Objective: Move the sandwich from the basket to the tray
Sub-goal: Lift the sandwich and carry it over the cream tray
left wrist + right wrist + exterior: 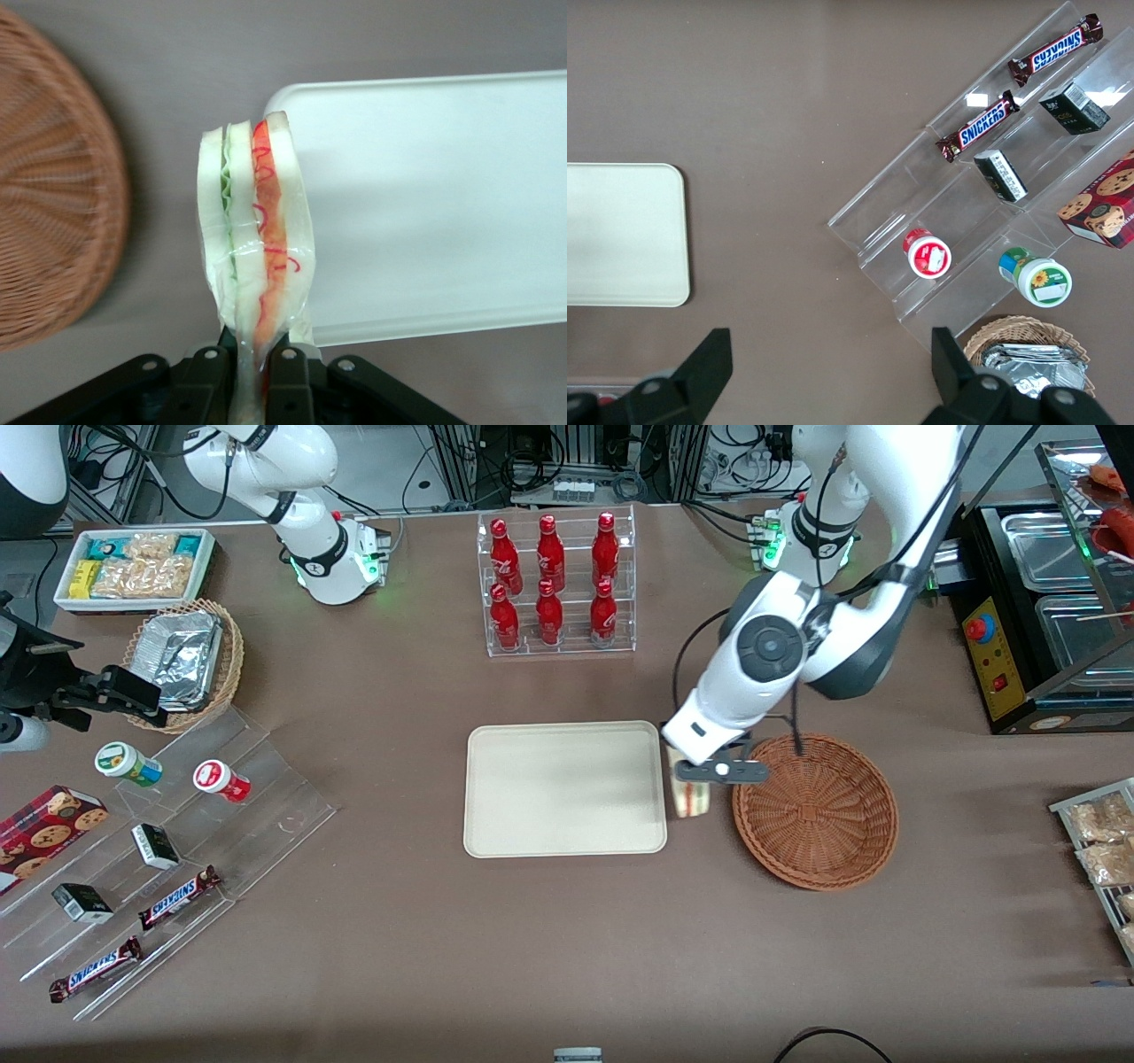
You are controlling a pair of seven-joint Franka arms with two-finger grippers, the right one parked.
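Over the brown table (532, 957), seen from the front, the working white arm reaches down from its base and bends at the elbow, its wrist angled toward the gap between two of the task's things. Its black claw (700, 772) hangs just above that gap, clamped on the small triangular wedge sandwich of pale bread with pink-red and green filling (690, 795). That sandwich hangs upright, clear of both containers, just beside the edge of the flat cream-beige rectangular tray with rounded corners (564, 788) and near the rim of the wide, shallow round basket of reddish-brown woven wicker (816, 811). Farther from the camera stands a clear acrylic rack of red bottles (556, 583).

From the working arm's wrist, the claw (257, 376) has its two black fingers (292, 381) pressed together on the narrow end of the sandwich (255, 230), which shows white bread, a green layer and a red-orange layer under clear wrap. The wedge overlaps the rounded corner of the tray (443, 204), while the basket (49, 195) lies apart from it across bare table.

From the parked arm's wrist, the tray (620, 235) appears with a stepped clear display of chocolate bars, small boxes and cups (983, 195).
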